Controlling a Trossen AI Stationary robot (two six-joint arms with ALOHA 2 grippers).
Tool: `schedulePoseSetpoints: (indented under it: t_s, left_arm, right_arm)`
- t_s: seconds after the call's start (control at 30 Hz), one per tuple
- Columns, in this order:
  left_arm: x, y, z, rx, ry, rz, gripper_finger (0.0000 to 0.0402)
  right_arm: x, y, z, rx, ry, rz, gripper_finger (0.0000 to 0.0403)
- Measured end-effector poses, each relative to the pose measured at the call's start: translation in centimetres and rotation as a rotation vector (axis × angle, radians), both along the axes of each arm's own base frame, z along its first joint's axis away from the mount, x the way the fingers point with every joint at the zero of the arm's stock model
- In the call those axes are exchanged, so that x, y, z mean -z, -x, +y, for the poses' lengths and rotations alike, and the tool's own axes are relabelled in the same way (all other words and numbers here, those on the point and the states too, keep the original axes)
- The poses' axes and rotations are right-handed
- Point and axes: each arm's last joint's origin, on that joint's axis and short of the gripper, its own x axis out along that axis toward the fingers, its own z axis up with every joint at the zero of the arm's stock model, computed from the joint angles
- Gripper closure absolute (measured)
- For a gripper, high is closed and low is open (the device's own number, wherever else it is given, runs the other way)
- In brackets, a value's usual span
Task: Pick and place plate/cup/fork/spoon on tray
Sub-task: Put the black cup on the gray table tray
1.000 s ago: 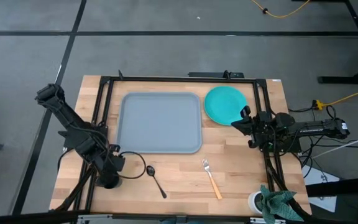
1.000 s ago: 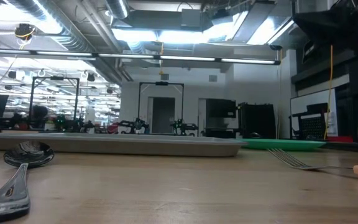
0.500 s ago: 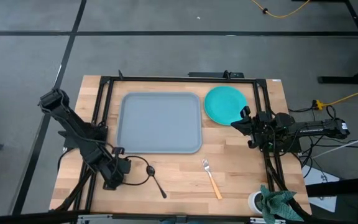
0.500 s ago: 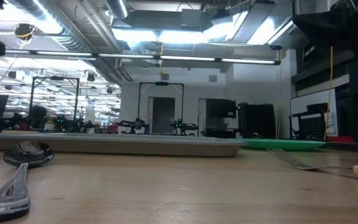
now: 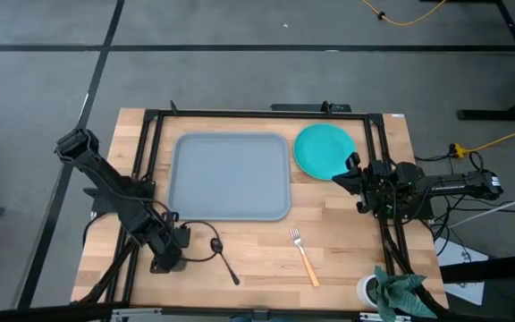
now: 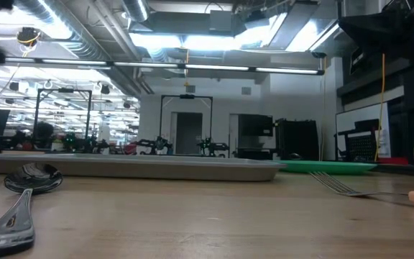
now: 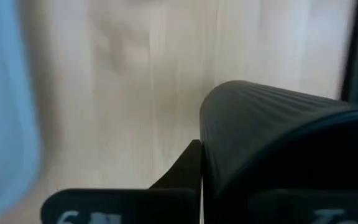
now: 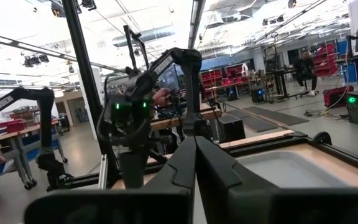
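Observation:
The dark ribbed cup (image 7: 278,137) fills the left wrist view right at my left gripper (image 5: 170,254), which is shut on it near the table's front left corner. In the high view the gripper hides the cup. The grey-blue tray (image 5: 231,174) lies at the table's middle back, and the teal plate (image 5: 323,150) lies flat to its right. The dark spoon (image 5: 223,259) and the orange-handled fork (image 5: 304,258) lie flat in front of the tray. My right gripper (image 5: 351,170) waits shut at the plate's right edge. My left gripper has one finger (image 7: 188,165) against the cup's ribbed outer wall (image 7: 215,146). The cup itself hides the other finger, so I cannot tell if that finger is inside. The arm slants down at it from the table's far left. Whether the cup stands on the table does not show.
A white pot with a leafy plant (image 5: 387,291) stands at the front right corner. A black frame (image 5: 155,134) runs around the tray area. A loop of dark cable (image 5: 195,240) lies between my left gripper and the spoon's bowl. Bare wood shows between spoon and fork.
My left gripper has shifted a little toward the table's right edge, nearer the spoon's bowl, and its arm has swung with it. The spoon, fork, plate and tray have kept their places.

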Motion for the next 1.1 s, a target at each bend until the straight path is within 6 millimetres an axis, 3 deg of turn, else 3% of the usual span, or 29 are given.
schedulePoseSetpoints:
  t_s: [0.13, 0.27, 0.4, 0.5, 0.63, 0.83, 1.0, 1.1]
  left_arm:
    - [-3.1, -1.2, 1.3, 0.037, -0.084, -0.180, 0.0399]
    - [-6.6, -2.0, 3.6, 0.080, -0.429, -0.468, 0.0399]
    - [-8.8, -2.9, 7.3, -0.194, -0.968, -0.648, 0.0399]
    - [-9.6, -3.5, 10.6, -0.410, -1.138, -0.617, 0.0400]
    - [-9.4, -4.6, 15.2, -0.548, -1.063, -0.499, 0.0400]
    - [-7.7, -6.4, 22.4, -0.559, -0.813, -0.349, 0.0401]
    - [-5.3, -6.1, 28.1, -0.623, -0.622, -0.233, 0.0401]
    - [-3.9, -5.4, 30.5, -0.664, -0.517, -0.167, 0.0401]
  right_arm:
    - [0.0, 0.0, 0.0, 0.000, 0.000, 0.000, 0.0386]
    - [0.0, 0.0, 0.0, 0.000, 0.000, -0.001, 0.0386]
    - [0.0, 0.0, 0.0, -0.001, -0.003, -0.001, 0.0386]
    - [0.0, 0.0, 0.0, 0.000, -0.003, -0.002, 0.0386]
    - [0.0, 0.0, 0.0, 0.001, 0.001, -0.003, 0.0386]
    - [0.0, 0.0, 0.0, 0.000, 0.000, -0.001, 0.0386]
    - [0.0, 0.0, 0.0, -0.001, -0.004, 0.005, 0.0386]
    - [0.1, 0.0, 0.0, -0.001, -0.005, 0.007, 0.0386]
